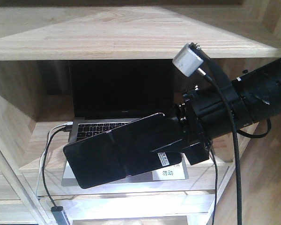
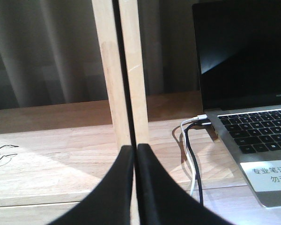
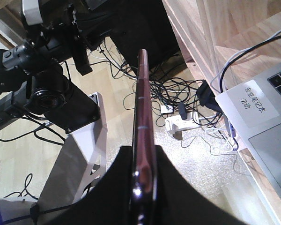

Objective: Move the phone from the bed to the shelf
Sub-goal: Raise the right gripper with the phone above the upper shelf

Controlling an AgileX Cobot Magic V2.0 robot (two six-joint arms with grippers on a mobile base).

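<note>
1 phone [image 1: 114,152], 1 laptop [image 1: 122,89], 2 cables at the laptop's left port: white cable [image 2: 199,117] and black cable [image 2: 195,173]. 1 white label [image 2: 271,174] on the palm rest, cut off at the frame edge.

Phone is in the air in front of the shelf [image 1: 131,33], level with the laptop bay, clamped at its right end by the right end effector [image 3: 144,157]. Front view: broad face to the camera, long axis slanting lower-left to upper-right, free end pointing left. Right wrist view: edge-on, pinkish rim, running straight out from the fingers.

Left end effector [image 2: 134,154]: fingers pressed together, nothing between them, facing the shelf upright.

Phone hides part of the keyboard and palm rest. The black right fingers are hard to separate from the black phone in the front view.
</note>
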